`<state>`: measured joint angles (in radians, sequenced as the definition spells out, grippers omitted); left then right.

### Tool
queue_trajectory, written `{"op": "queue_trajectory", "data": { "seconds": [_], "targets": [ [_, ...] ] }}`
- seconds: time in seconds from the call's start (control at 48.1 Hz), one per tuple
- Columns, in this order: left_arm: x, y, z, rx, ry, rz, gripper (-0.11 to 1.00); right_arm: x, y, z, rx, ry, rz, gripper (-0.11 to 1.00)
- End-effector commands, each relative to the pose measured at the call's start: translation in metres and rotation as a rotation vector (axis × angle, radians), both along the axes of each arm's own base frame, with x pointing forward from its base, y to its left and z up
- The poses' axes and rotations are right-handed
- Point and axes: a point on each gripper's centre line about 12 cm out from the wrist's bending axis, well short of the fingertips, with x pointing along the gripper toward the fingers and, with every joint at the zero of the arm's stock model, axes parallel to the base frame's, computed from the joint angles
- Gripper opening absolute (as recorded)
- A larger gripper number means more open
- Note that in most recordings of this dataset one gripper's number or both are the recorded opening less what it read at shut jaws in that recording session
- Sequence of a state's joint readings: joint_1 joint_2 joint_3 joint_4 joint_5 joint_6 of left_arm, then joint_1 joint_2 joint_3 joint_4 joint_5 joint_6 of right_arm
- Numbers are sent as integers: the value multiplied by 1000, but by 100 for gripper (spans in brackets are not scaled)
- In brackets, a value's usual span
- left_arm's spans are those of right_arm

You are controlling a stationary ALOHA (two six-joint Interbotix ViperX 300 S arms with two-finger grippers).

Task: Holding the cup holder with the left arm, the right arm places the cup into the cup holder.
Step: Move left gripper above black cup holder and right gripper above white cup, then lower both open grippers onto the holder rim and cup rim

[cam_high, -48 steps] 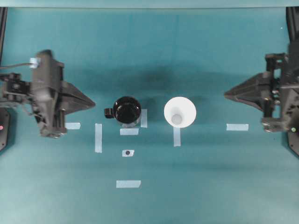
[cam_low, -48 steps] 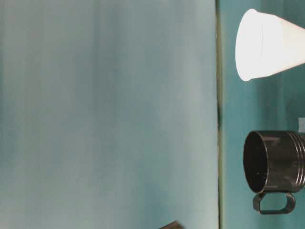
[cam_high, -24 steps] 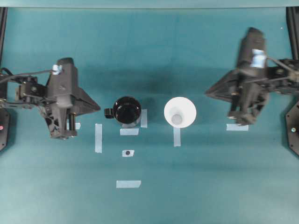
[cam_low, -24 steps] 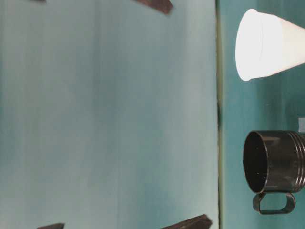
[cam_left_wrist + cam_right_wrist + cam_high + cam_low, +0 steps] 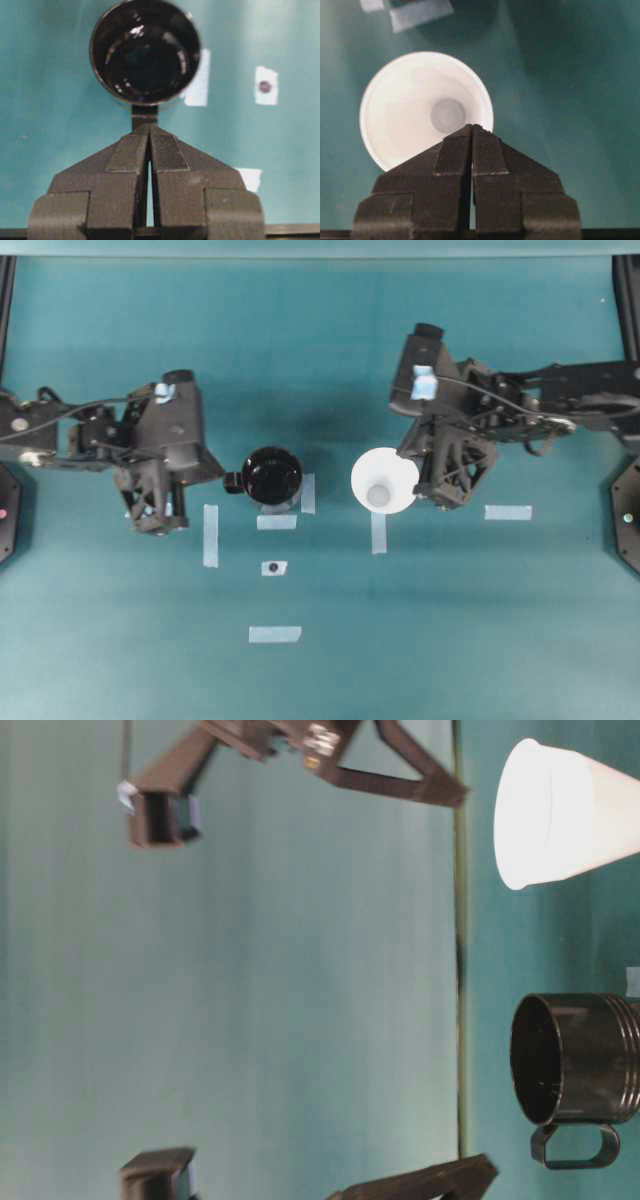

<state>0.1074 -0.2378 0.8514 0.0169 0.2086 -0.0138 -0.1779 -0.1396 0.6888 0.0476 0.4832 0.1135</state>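
Overhead view first: my left gripper (image 5: 205,473) has its fingers pressed together on nothing, tips just short of the small side tab of the cup holder (image 5: 272,477). My left wrist view confirms it: fingers (image 5: 131,152) meet in a point aimed straight at that tab, with the glossy black holder (image 5: 145,51) upright just beyond, mouth open. I judge the arm is lined up on the tab because that is the natural grab point for steadying it.

My right gripper (image 5: 425,472) is likewise closed and empty, its tip over the near rim of the cup (image 5: 385,480). From the right wrist camera the cup (image 5: 426,107) stands upright, wide rim up, directly ahead of the fingertips (image 5: 454,145).

Both jaws must spread before either can grip. Beyond the cup, toward the holder, bare teal table (image 5: 330,370) separates the two, with only flat tape strips (image 5: 308,493); nothing blocks the transfer path.
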Motion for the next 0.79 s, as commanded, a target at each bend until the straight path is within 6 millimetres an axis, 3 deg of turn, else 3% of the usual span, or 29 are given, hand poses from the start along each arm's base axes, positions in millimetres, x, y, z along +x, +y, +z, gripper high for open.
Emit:
{"op": "queue_trajectory", "data": {
  "seconds": [0.0, 0.166, 0.561, 0.769],
  "targets": [
    [12, 2, 7, 5, -20, 0, 3, 8, -3, 3, 0, -8, -9, 2],
    [20, 3, 6, 7, 35, -7, 3, 11, -5, 9, -17, -17, 1, 2],
    [17, 3, 4, 27, 62, -33, 3, 14, -6, 17, -32, -11, 12, 2],
    [18, 3, 8, 31, 51, -35, 3, 13, -6, 15, -31, -4, 12, 8]
  ]
}}
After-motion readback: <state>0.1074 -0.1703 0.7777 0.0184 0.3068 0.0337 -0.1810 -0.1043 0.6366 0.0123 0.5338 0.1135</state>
